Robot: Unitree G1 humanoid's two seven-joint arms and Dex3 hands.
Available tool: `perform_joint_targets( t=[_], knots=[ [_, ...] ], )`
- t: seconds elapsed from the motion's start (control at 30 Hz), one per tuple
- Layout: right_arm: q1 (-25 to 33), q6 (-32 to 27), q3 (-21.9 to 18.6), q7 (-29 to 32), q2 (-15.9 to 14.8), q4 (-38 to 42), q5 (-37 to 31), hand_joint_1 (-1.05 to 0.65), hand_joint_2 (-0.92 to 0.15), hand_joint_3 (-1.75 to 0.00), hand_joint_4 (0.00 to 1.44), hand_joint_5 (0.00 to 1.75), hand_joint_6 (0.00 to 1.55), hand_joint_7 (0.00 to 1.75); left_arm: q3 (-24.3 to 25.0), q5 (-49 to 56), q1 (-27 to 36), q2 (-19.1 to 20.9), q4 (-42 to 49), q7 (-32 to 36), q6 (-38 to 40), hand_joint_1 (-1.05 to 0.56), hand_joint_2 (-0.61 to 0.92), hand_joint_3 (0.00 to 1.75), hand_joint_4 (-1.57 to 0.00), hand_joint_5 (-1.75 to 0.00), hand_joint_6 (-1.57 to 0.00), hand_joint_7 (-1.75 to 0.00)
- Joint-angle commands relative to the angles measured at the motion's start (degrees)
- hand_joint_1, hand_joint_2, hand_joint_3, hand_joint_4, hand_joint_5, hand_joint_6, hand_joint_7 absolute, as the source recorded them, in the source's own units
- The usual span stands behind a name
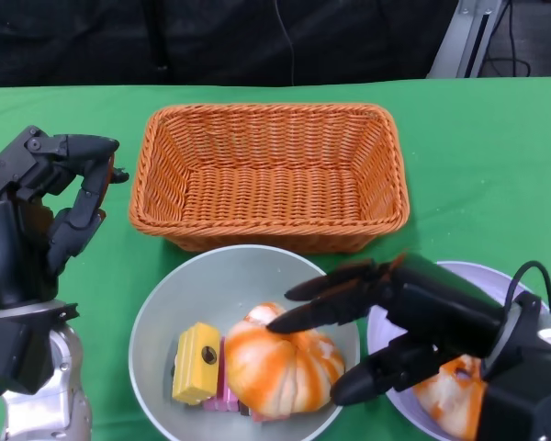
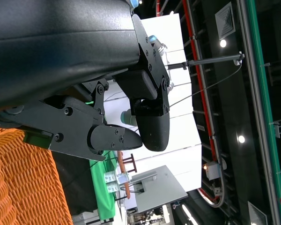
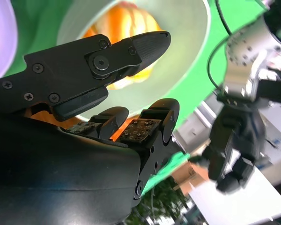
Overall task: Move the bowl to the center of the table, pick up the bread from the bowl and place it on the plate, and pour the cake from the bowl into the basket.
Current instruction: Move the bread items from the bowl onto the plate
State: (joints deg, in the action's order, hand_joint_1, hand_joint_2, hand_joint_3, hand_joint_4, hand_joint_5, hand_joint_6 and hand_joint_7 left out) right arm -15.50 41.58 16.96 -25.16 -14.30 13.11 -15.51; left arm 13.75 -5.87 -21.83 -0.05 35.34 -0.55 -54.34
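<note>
The grey bowl (image 1: 165,303) sits at the near middle of the table, in front of the wicker basket (image 1: 266,175). Inside it lie an orange-and-white bread (image 1: 275,367), a yellow cake piece (image 1: 196,363) and a pink piece (image 1: 228,390). My right hand (image 1: 395,322) reaches over the bowl's right rim, fingers spread above the bread and thumb low at its right side, not closed on it. In the right wrist view the bread (image 3: 126,18) shows beyond the parted fingers (image 3: 145,44). My left hand (image 1: 55,193) is raised at the left, fingers bent, holding nothing.
A lavender plate (image 1: 482,276) lies at the near right, mostly under my right hand, with another orange bread (image 1: 455,404) on it. The basket holds nothing. Green cloth covers the table, and its dark far edge runs behind the basket.
</note>
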Motion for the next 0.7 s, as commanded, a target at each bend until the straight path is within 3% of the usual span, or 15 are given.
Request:
perform_joint_targets(
  t=[0.03, 0.3, 0.7],
  knots=[
    [1.1, -2.3, 0.6, 3.1, -0.1, -3.0, -4.8, -0.77, -0.92, -0.01, 0.82, 0.11, 0.66, 0.0, 0.5, 1.3, 0.3, 0.7, 0.8, 1.7, -0.8, -0.15, 0.92, 0.36, -0.75, -1.33, -0.87, -0.94],
    [1.7, -5.1, 3.5, 9.3, 0.4, -6.6, -15.0, -0.87, -0.92, -0.06, 0.85, 0.1, 0.67, 0.01, 0.0, 0.0, 0.4, 0.4, 1.0, 1.1, -0.7, -0.16, 0.92, 0.32, -0.76, -1.32, -0.87, -0.95],
    [2.0, -6.2, 6.4, 12.6, 0.1, -7.4, -18.4, -0.89, -0.92, -0.04, 0.84, 0.09, 0.65, 0.0, -0.7, -0.8, 0.6, 0.5, 1.5, 0.7, -0.6, -0.15, 0.92, 0.34, -0.77, -1.31, -0.87, -0.93]
  ],
)
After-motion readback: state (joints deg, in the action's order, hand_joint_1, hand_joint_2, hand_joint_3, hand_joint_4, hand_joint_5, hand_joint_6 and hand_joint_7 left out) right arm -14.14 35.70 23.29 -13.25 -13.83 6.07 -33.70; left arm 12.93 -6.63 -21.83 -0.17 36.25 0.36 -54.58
